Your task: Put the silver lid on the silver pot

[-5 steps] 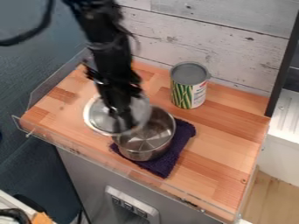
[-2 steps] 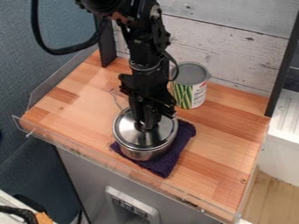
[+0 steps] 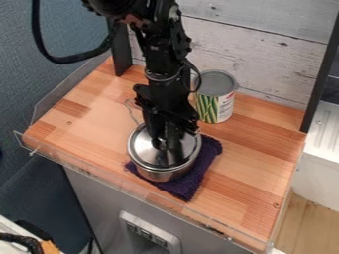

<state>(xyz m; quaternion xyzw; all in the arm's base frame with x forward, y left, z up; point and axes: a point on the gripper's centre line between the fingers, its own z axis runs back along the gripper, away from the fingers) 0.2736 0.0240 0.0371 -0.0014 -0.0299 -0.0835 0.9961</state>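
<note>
The silver lid (image 3: 141,149) is seen on top of the silver pot (image 3: 161,175). Over the pot, the gripper (image 3: 165,145) is placed at the lid's centre; whether it is closed or open cannot be told. An even seat should be checked, then the lid fully released and the gripper lifted straight.

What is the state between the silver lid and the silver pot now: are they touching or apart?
Touching. The camera view shows the lid seated on the pot, its front edge meeting the rim without a visible gap.
</note>
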